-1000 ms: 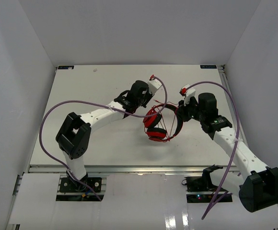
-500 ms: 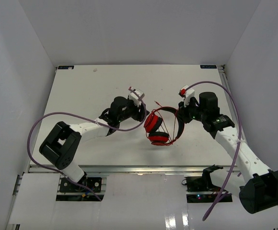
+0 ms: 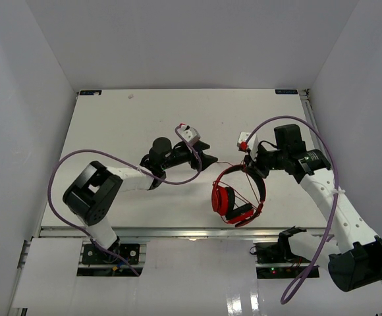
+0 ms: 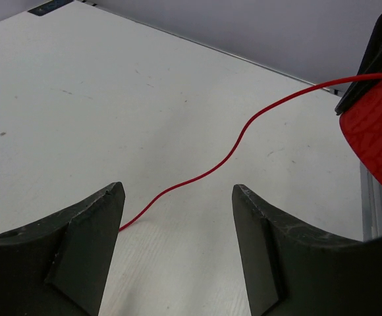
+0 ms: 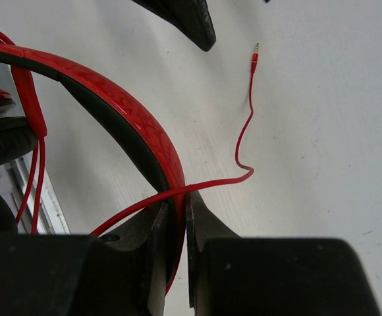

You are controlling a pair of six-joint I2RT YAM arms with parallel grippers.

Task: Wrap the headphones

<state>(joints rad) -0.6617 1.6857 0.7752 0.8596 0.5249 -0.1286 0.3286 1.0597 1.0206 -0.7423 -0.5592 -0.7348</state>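
Headphones [image 3: 222, 199] were clamped at the stiff band [image 5: 132, 115] by right jaws; the limp cord [image 4: 197, 176], judged best pinched near its plug [image 5: 255, 59], lay before parted left jaws.

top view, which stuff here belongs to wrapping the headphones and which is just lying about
Job: red over-ear headphones with black padding; thin red cord with plug; right pincer, shut on the band; left pincer, open.
Just there: thick purple robot cables; white table.
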